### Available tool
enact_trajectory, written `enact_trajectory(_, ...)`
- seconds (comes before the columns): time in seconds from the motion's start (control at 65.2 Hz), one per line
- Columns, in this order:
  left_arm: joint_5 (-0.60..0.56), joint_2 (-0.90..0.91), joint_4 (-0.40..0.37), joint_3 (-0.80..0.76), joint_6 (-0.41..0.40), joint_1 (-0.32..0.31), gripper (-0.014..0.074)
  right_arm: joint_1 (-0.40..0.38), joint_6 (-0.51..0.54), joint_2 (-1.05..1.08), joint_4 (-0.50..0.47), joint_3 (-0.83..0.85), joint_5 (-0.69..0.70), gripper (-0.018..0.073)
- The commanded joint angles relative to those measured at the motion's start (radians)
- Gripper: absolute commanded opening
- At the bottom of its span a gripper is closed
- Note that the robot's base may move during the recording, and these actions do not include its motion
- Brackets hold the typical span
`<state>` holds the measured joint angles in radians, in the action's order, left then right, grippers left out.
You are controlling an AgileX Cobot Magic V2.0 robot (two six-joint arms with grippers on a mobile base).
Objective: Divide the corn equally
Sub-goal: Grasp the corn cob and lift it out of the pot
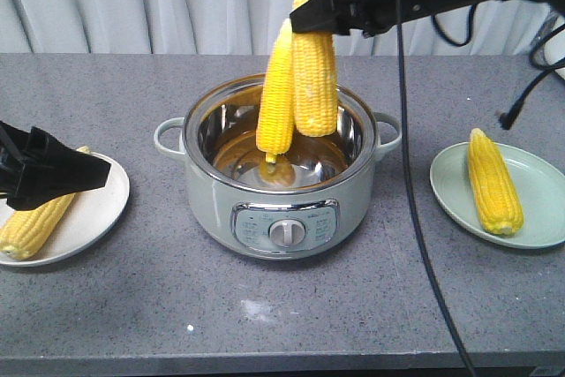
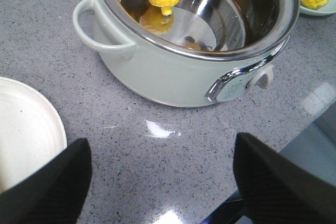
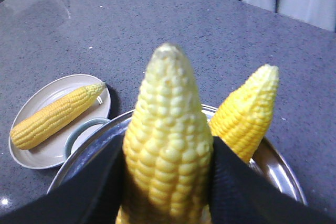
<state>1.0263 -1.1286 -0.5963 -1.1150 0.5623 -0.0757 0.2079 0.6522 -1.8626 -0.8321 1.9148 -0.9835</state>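
My right gripper [image 1: 311, 20] is shut on a corn cob [image 1: 314, 68] and holds it upright above the pale green pot [image 1: 212, 192]. In the right wrist view the cob [image 3: 168, 129] fills the space between the black fingers [image 3: 236, 182]. A second cob [image 1: 276, 99] stands in the pot, leaning against the held one. A third cob [image 1: 35, 225] lies on the white plate [image 1: 97, 209] at the left. Another [image 1: 494, 183] lies on the green plate [image 1: 543, 192] at the right. My left gripper [image 2: 165, 182] hovers open over bare counter beside the white plate [image 2: 26, 124].
The pot [image 2: 157, 77] has side handles [image 2: 97, 35] and a front dial panel [image 1: 284, 231]. Black cables [image 1: 415, 174] hang from the right arm, passing between the pot and the green plate. A curtain hangs behind the grey counter.
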Motion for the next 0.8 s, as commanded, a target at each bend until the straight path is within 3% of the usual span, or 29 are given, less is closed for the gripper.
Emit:
enact_trajectory(0.0, -0.042, 0.020, -0.048, -0.024, 0.001, -0.005, 0.0544, -0.003, -0.103, 0.105, 0.046, 0.034, 0.017, 0.0194)
enact_trajectory(0.123, -0.042, 0.020, -0.048, -0.024, 0.001, -0.005, 0.0544, -0.003, -0.139, 0.165, 0.116, 0.032, -0.032, 0.0194)
enact_trajectory(0.199, -0.042, 0.020, -0.048, -0.024, 0.001, -0.005, 0.0544, -0.003, -0.117, 0.207, 0.108, -0.002, -0.039, 0.0194)
enact_trajectory(0.475, -0.042, 0.020, -0.048, -0.024, 0.001, -0.005, 0.0544, -0.003, -0.038, 0.484, 0.055, -0.398, 0.185, 0.0194)
enact_trajectory(0.782, -0.042, 0.020, -0.048, -0.024, 0.001, -0.005, 0.0544, -0.003, -0.035, 0.702, 0.058, -0.649, 0.189, 0.0194)
